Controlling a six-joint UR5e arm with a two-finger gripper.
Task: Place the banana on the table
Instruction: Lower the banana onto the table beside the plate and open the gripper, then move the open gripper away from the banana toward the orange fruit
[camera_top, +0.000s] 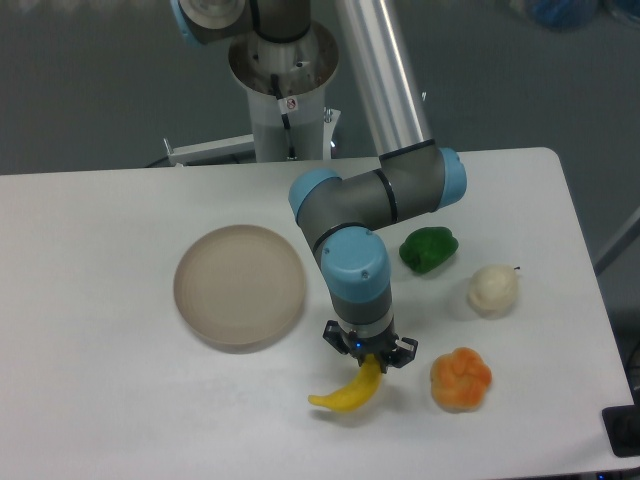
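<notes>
The small curved yellow banana (345, 393) is at the front middle of the white table (100, 400), just right of and in front of the round dish. My gripper (368, 358) points straight down over the banana's upper right end, and that end sits between the fingers. The gripper looks shut on it. The banana's free left tip lies at or just above the tabletop, with its shadow close beneath. The fingertips themselves show below the arm's wrist.
A round beige shallow dish (240, 286) lies left of the gripper. A lumpy orange fruit (461, 379) sits close to the right of the banana. A white bulb-like item (493, 290) and a green pepper (429, 250) lie further back right.
</notes>
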